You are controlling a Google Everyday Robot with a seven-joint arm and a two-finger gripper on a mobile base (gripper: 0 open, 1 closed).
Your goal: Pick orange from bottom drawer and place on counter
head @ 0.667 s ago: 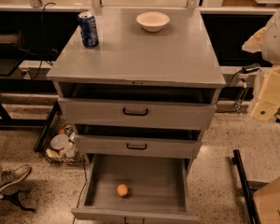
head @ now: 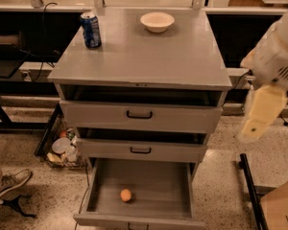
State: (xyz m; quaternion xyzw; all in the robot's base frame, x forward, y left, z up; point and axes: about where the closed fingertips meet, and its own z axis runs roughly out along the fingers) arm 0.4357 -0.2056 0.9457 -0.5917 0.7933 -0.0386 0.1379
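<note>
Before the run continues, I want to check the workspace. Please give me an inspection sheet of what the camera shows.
Surface: counter, grey and flat.
Job's things: orange lies on the floor of the bottom drawer, which is pulled open; nothing holds it.
Clutter: blue can at back left of the counter, white bowl at back centre.
Grippers: gripper hangs above and right of the counter, away from the orange.
Cables: dark cable behind the can.
Surroundings: basket of rubbish and a shoe on the floor, left.

Can [head: 90, 29], bowl [head: 157, 21] on counter [head: 144, 56]; claw [head: 257, 121] right.
</note>
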